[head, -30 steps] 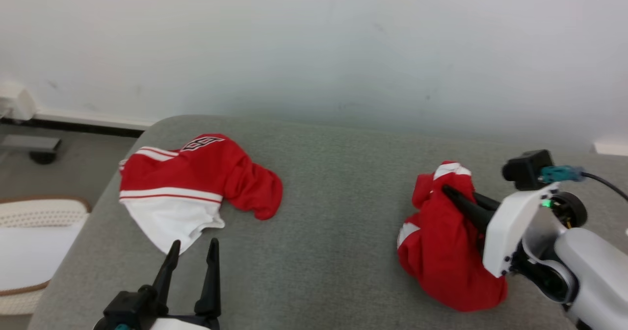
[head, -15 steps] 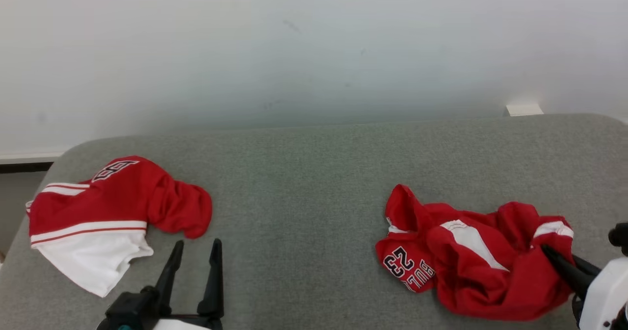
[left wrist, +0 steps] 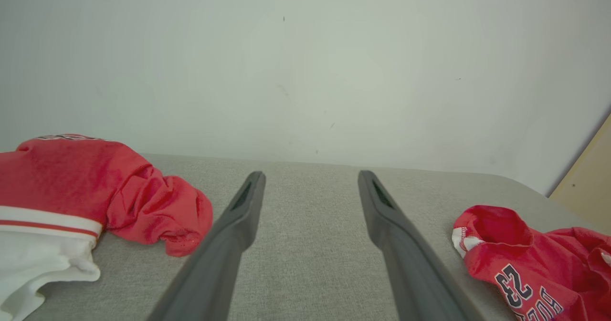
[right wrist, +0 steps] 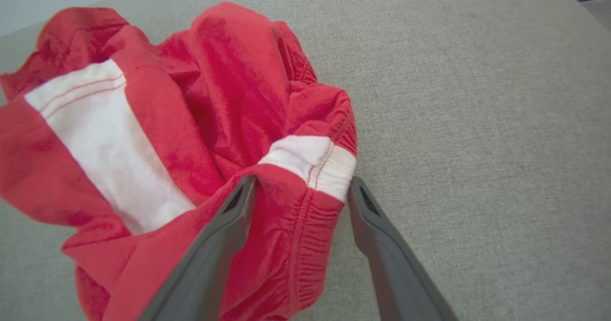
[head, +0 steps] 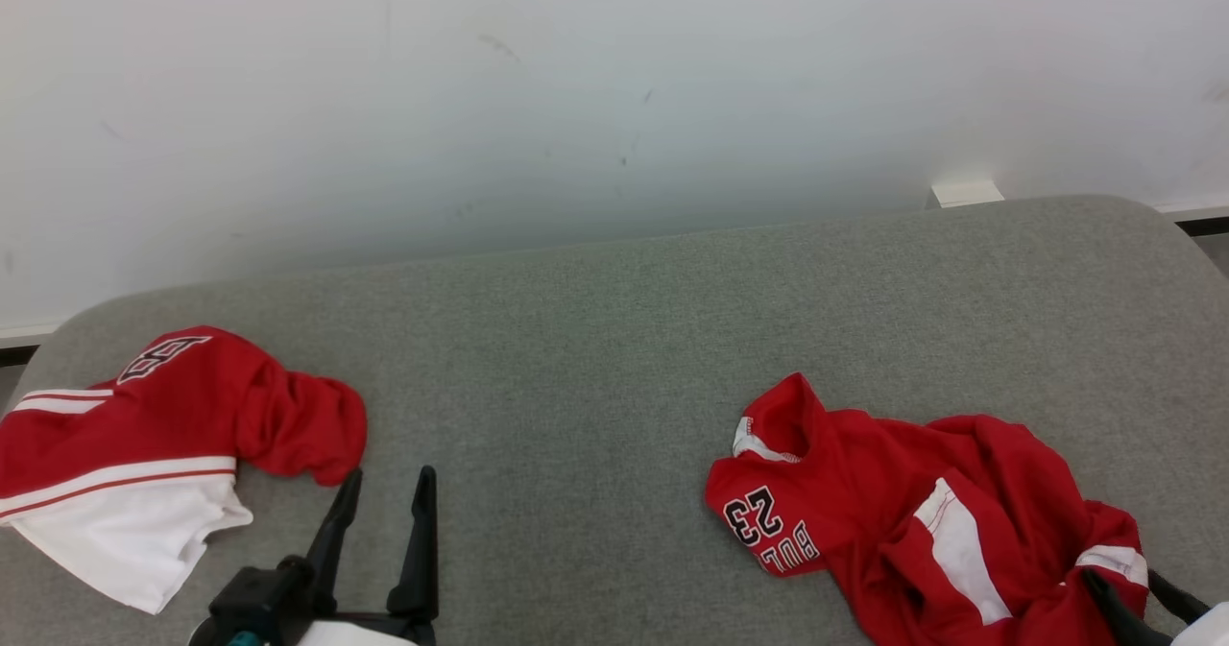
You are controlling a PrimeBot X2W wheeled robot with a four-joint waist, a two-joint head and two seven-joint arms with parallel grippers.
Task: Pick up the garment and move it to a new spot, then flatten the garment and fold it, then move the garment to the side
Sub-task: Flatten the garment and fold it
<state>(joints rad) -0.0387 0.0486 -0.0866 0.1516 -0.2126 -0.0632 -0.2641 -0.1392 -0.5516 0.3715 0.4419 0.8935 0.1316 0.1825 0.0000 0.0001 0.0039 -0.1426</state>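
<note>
While the right gripper [right wrist: 301,181] stands wide astride the cuff [right wrist: 310,161] of the garment [right wrist: 229,87] and the left gripper [left wrist: 311,175] idles wide, any retreat could snag fabric.

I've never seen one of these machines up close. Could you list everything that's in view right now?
red garment printed 23: one, red with white panels, crumpled on the right of the cushioned surface.
red and white garment: one, red above and white below with stripes, on the left of the cushioned surface.
cushioned surface: one, grey fabric, beneath both garments.
wall: one, whitish, behind the cushioned surface.
small block: one, white, at the wall's foot, far right.
left gripper: one, dark fingers, open, beside the red and white garment.
right gripper: one, dark fingers, open, with a white-cuffed fold of the red garment between them.
</note>
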